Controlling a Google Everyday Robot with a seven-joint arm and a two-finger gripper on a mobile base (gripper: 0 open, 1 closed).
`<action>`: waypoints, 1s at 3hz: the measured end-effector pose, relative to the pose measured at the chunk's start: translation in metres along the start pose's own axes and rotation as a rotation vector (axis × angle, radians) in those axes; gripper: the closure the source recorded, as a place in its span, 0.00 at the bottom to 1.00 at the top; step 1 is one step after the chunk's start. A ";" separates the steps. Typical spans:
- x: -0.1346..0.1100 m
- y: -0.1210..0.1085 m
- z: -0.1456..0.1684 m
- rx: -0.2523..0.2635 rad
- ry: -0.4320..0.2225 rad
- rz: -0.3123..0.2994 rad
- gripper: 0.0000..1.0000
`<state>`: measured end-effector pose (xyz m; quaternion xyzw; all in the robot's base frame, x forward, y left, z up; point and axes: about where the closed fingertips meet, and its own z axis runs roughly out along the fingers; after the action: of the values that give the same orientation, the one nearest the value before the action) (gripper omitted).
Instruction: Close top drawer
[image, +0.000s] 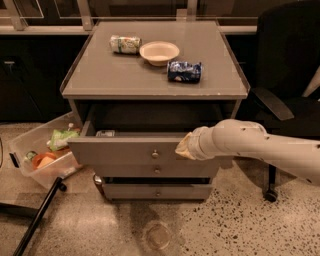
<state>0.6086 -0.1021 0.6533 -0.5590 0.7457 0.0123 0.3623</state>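
The top drawer (125, 151) is a wide grey drawer with a small round metal knob (155, 154) at its centre. It stands pulled out from the grey cabinet (150, 80), with a small object (105, 133) showing inside at its back left. My gripper (183, 148) is at the end of the white arm coming in from the right. It sits against the drawer's front panel, just right of the knob.
On the cabinet top lie a green can (125, 44), a white bowl (159, 52) and a blue packet (184, 71). Two narrower drawer fronts (156, 190) sit below. A clear bin (42, 152) with snacks stands left, a black chair (287, 75) right, a dark pole (35, 222) at lower left.
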 end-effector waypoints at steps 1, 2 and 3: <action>-0.004 -0.016 0.002 0.017 0.019 -0.014 0.12; -0.004 -0.012 0.000 0.017 0.019 -0.014 0.00; -0.002 -0.024 0.018 -0.002 0.041 -0.011 0.00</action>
<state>0.6386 -0.1020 0.6506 -0.5635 0.7499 -0.0003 0.3466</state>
